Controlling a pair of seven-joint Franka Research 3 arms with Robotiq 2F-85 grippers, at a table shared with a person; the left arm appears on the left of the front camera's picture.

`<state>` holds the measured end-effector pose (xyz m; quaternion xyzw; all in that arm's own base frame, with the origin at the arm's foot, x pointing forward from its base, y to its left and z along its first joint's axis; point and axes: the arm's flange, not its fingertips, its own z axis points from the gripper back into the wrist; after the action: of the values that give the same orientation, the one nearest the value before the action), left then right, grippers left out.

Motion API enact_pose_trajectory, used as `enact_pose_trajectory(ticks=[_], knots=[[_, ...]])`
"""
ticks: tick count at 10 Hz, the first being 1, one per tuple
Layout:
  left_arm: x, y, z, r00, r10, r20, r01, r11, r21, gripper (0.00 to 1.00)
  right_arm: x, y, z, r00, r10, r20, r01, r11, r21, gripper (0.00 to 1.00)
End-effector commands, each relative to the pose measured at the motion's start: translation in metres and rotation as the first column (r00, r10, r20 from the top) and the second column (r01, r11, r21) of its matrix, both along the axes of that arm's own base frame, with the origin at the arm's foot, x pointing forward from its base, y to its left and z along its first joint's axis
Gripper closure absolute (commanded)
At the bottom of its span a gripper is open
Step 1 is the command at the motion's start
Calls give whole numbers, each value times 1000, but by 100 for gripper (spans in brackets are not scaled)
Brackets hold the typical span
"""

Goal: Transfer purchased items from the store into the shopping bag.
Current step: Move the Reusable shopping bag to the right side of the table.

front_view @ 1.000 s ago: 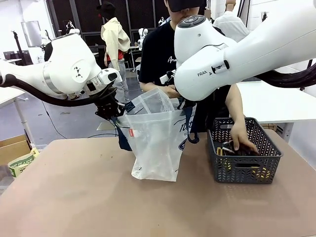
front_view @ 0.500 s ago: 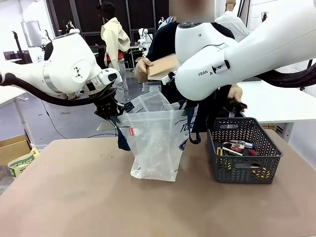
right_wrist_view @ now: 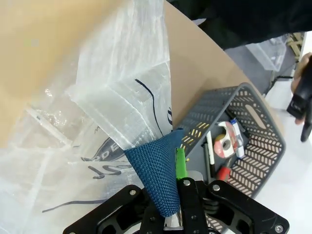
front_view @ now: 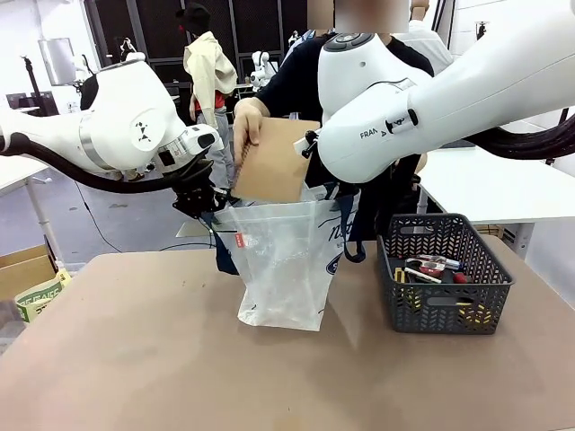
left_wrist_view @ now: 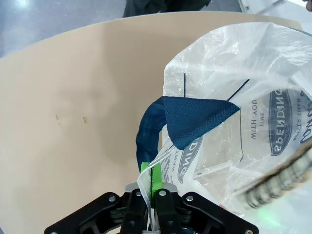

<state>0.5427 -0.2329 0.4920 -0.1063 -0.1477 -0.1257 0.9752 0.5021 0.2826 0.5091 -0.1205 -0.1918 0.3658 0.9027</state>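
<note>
Shopping bag [front_view: 287, 260] toward far edge of table [front_view: 135, 359], my left gripper [left_wrist_view: 150, 171] clamped tight on its rim, right gripper [right_wrist_view: 175, 170] on its handle [right_wrist_view: 158, 170].

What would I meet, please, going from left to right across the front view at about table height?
Cardboard box → left arm's fingers → shopping bag, whose rim those fingers pinch → dark grey mesh basket.
</note>
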Motion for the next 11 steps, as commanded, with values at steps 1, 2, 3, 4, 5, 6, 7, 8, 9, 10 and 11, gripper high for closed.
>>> enact_pose_trajectory(ticks=[1, 2, 3, 4, 5, 6, 7, 8, 9, 10, 11], knots=[[1, 2, 0, 1000, 5, 1, -5, 1000, 0, 100, 1, -1, 0, 1000, -3, 0, 3, 1000, 0, 100], [1, 2, 0, 1000, 5, 1, -5, 1000, 0, 100, 1, -1, 0, 1000, -3, 0, 3, 1000, 0, 100], [1, 2, 0, 1000, 5, 1, -5, 1000, 0, 100, 1, -1, 0, 1000, -3, 0, 3, 1000, 0, 100], [1, 2, 0, 1000, 5, 1, -5, 1000, 0, 100, 1, -1, 0, 1000, -3, 0, 3, 1000, 0, 100], [1, 2, 0, 1000, 5, 1, -5, 1000, 0, 100, 1, -1, 0, 1000, -3, 0, 3, 1000, 0, 100], [1, 2, 0, 1000, 5, 1, -5, 1000, 0, 100, 1, -1, 0, 1000, -3, 0, 3, 1000, 0, 100], [1, 2, 0, 1000, 5, 1, -5, 1000, 0, 100, 1, -1, 0, 1000, -3, 0, 3, 1000, 0, 100], [1, 2, 0, 1000, 5, 1, -5, 1000, 0, 100, 1, -1, 0, 1000, -3, 0, 3, 1000, 0, 100], [1, 2, 0, 1000, 5, 1, -5, 1000, 0, 100, 1, -1, 0, 1000, -3, 0, 3, 1000, 0, 100], [1, 2, 0, 1000, 5, 1, -5, 1000, 0, 100, 1, -1, 0, 1000, -3, 0, 3, 1000, 0, 100], [1, 2, 0, 1000, 5, 1, -5, 1000, 0, 100, 1, -1, 0, 1000, -3, 0, 3, 1000, 0, 100]])
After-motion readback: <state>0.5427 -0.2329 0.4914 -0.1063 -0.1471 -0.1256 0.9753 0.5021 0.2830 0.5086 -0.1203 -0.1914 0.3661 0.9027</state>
